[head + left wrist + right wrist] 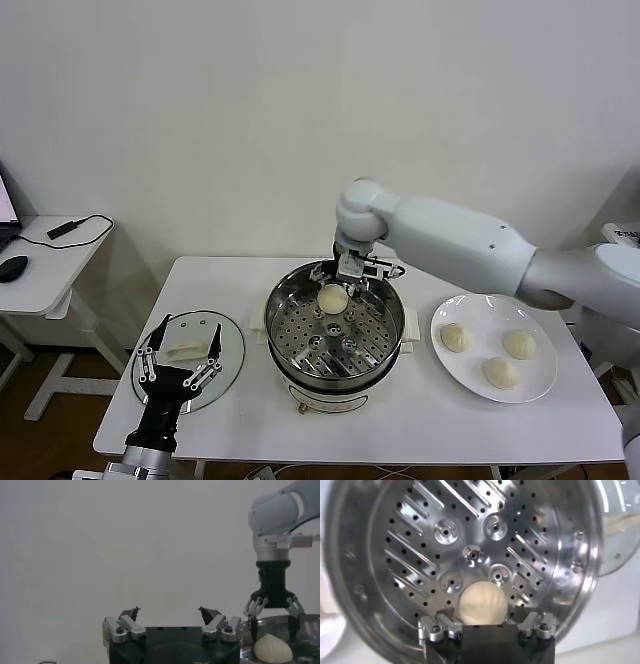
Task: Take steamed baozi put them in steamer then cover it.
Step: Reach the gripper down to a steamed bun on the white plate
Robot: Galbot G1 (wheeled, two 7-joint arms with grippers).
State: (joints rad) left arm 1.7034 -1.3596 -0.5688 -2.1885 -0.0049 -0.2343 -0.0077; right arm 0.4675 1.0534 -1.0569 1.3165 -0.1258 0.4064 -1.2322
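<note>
Left hand [181, 357]: black-and-silver fingers spread apart, holding nothing, held well up at the counter's near left edge, over the near rim of the lid.
Cover [232, 350]: round transparent glass lid with a metal rim and a white handle at its centre, lying flat on the counter to the left of the steamer, apart from it.
Steamer [375, 340]: large round shiny steel pot with a perforated tray inside and white side handles, standing mid-counter between lid and plate.
Right hand [347, 278]: reached down inside the steamer's far side on the white arm; fingers stood apart on either side of one bun, not clamped on it.
Bun in steamer [332, 298]: small cream-white domed steamed baozi, resting on the perforated tray toward the far side, directly under the right hand; in the right wrist view [482, 604] it sat on the tray between the parted fingers.
Other buns [455, 337]: three like it, spread on the plate.
Plate [540, 385]: flat white round dish on the counter to the right of the steamer.
Counter [400, 425]: white tabletop carrying everything.
</note>
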